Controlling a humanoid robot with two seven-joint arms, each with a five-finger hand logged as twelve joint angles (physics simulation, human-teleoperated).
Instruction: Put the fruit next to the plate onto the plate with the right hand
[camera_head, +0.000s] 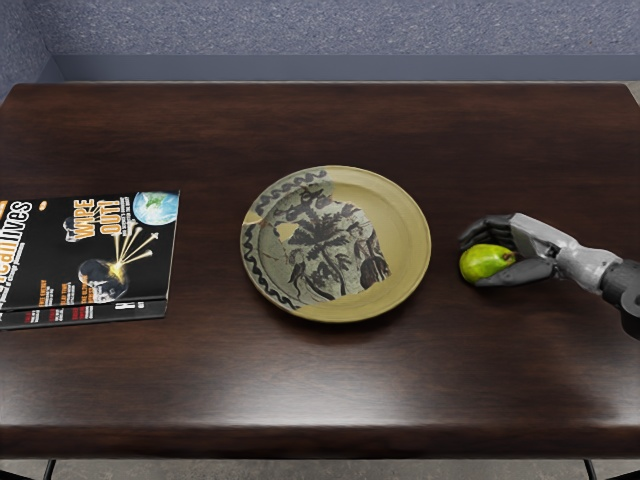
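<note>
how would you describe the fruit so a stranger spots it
Start at the dark wooden table, then the patterned plate at its centre. Just right of it in the picture lies a yellow-green pear, the only fruit, gripped by the right hand.

The right robot hand (520, 245) is built of angular, faceted segments. Its fingers (480, 232) are finished in dark grey to black, while the back of the hand is covered by a lighter grey plate. Just behind the robot hand a pale grey, roughly cylindrical wrist (585, 265) is seen, followed by a darker, thicker forearm (628, 292) cut off at the picture's edge.
</note>
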